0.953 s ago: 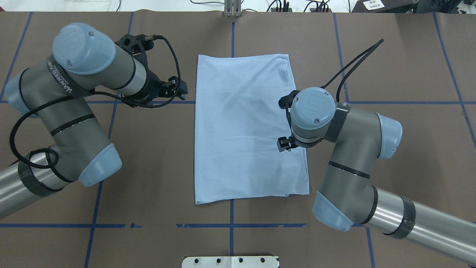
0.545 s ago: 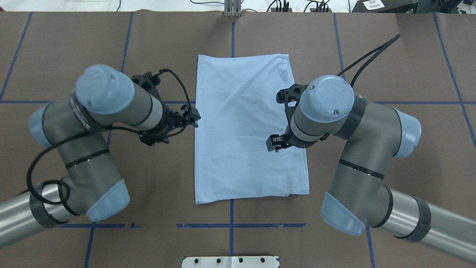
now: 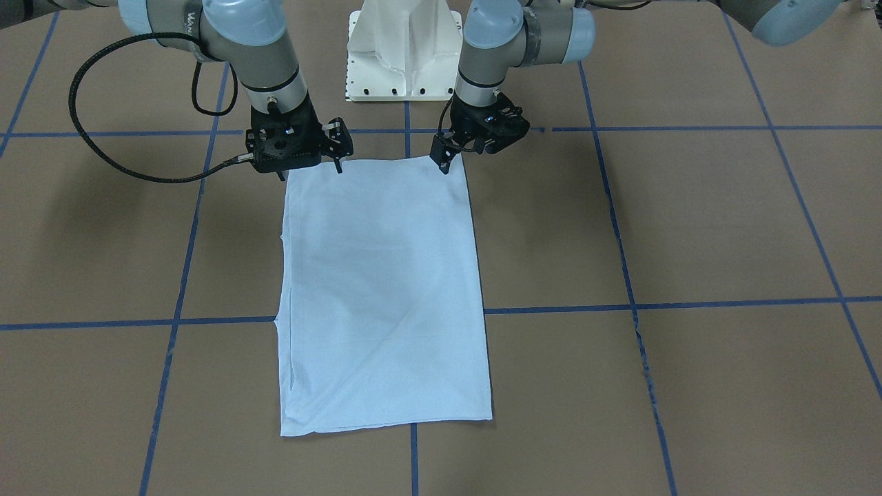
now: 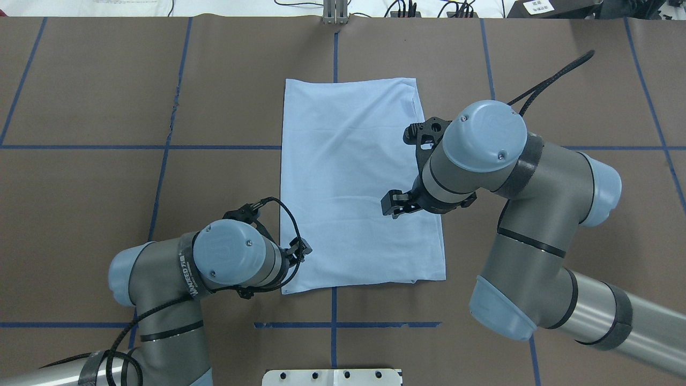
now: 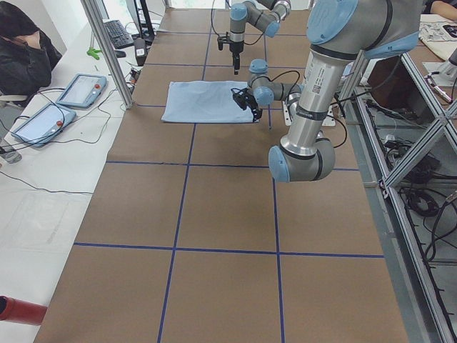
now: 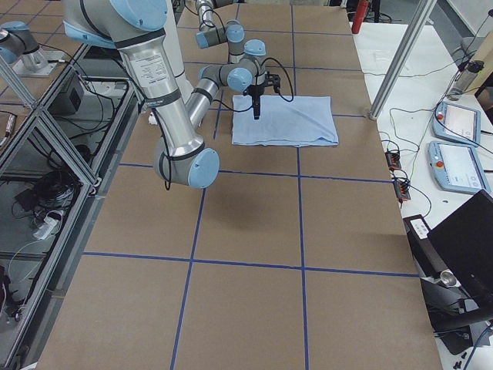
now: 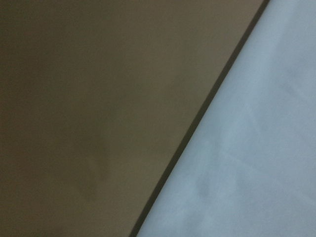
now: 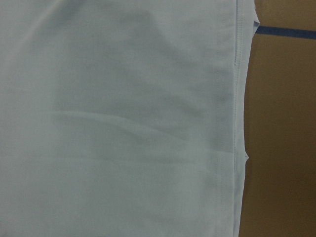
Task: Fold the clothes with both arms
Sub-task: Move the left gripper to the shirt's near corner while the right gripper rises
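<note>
T-shirt (image 4: 353,182) is lying folded flat on the table (image 4: 107,80), unmoved. The left gripper (image 4: 299,251) is arriving from the shirt's mid-edge at its robot-side corner, jaws unclear. The right gripper (image 3: 311,167), fingers apart, is hovering over the shirt's right side.

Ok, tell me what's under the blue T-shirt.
The brown table covering shows all round the T-shirt, and blue tape lines run in under its edges, so presumably the same lies beneath. The cloth hides anything else there, and its own lower layers.

Open tabletop (image 4: 80,80) flanks T-shirt (image 4: 348,177), left arm (image 4: 230,260), right arm (image 4: 485,136) at near edge
</note>
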`<control>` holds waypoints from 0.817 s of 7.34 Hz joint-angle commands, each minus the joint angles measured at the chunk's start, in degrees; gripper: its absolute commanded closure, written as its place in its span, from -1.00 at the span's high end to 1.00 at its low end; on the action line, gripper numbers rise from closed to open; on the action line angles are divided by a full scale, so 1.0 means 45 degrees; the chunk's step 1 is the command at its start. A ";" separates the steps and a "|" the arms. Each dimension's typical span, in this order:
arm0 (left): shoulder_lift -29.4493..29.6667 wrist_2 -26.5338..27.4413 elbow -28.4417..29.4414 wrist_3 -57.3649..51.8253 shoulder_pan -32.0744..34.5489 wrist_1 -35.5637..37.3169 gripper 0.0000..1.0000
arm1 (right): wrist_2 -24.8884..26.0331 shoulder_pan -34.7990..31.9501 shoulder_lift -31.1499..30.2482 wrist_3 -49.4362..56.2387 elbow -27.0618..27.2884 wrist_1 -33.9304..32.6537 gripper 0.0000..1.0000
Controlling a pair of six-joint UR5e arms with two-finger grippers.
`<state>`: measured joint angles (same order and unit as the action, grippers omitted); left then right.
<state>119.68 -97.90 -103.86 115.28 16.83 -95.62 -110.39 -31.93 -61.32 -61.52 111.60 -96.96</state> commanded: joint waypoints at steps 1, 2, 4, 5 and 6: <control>0.0005 0.0232 0.0228 0.0241 -0.0439 0.0176 0.77 | 0.0000 0.0005 0.0012 -0.0157 0.0004 0.0022 1.00; 0.0044 0.0251 0.0268 0.0241 -0.0420 0.0176 0.68 | 0.0000 -0.0034 0.0013 -0.0157 0.0004 0.0023 1.00; 0.0083 0.0252 0.0327 0.0221 -0.0439 0.0176 0.31 | 0.0000 -0.0132 0.0013 -0.0138 0.0004 0.0023 1.00; 0.0103 0.0252 0.0327 0.0221 -0.0420 0.0176 0.06 | 0.0000 -0.0151 0.0013 -0.0138 0.0004 0.0023 1.00; 0.0122 0.0252 0.0327 0.0221 -0.0420 0.0176 -0.15 | 0.0000 -0.0171 0.0013 -0.0138 -0.0016 0.0003 1.00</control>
<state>120.12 -96.77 -102.42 116.28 14.92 -94.83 -110.39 -32.57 -61.26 -62.14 111.61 -96.87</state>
